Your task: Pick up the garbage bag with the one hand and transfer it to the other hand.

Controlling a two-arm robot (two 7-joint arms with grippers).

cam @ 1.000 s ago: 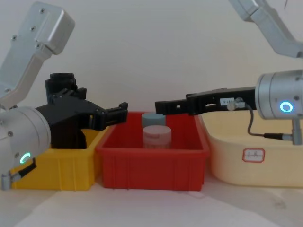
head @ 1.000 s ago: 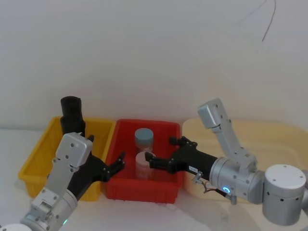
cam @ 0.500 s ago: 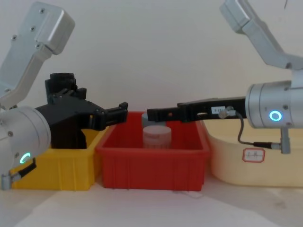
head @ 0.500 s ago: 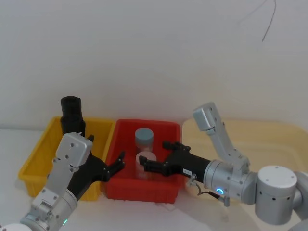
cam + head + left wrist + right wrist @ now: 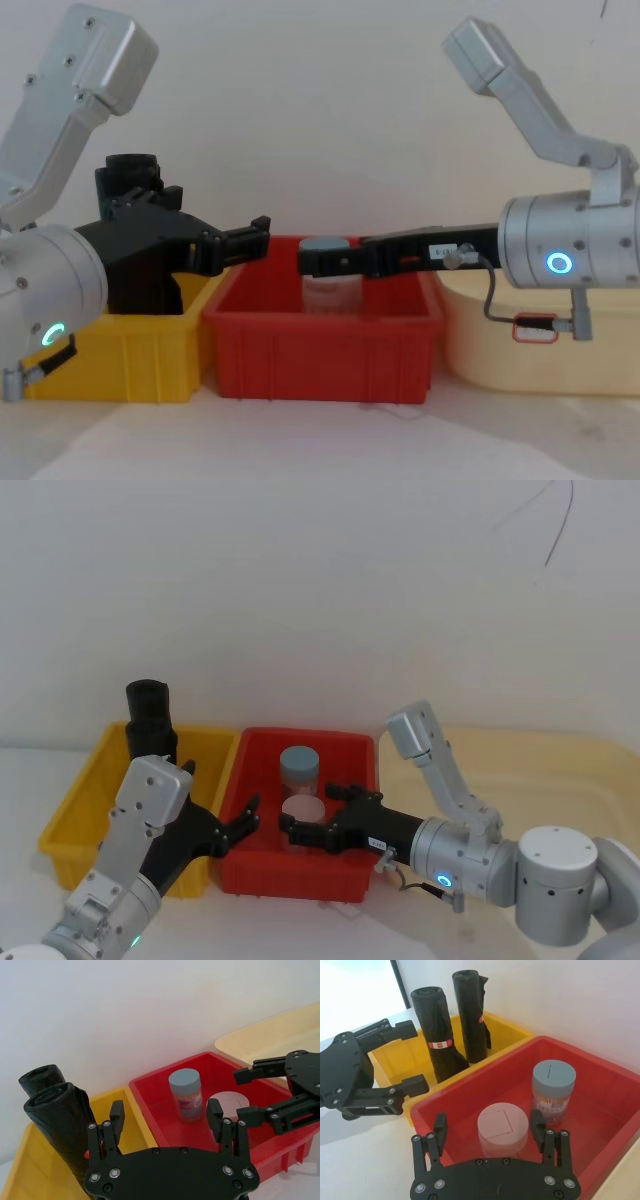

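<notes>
Hovering over the red bin's (image 5: pixel 300 878) pink jar (image 5: pixel 502 1129), right tool (image 5: pixel 310 262) gapes.

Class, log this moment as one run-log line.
left gripper: open, near yellow bin | right gripper: open, over red bin at pink jar | garbage bag: upright in yellow bin, ungrasped

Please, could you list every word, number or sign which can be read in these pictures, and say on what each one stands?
No text is legible in any view.
The red-and-white band on the garbage bag: too small to read.
The paper label on the blue-lidded jar: blurred.
The white sticker on the right claw: too small.
The red-framed label on the cream tub: blurred.
</notes>
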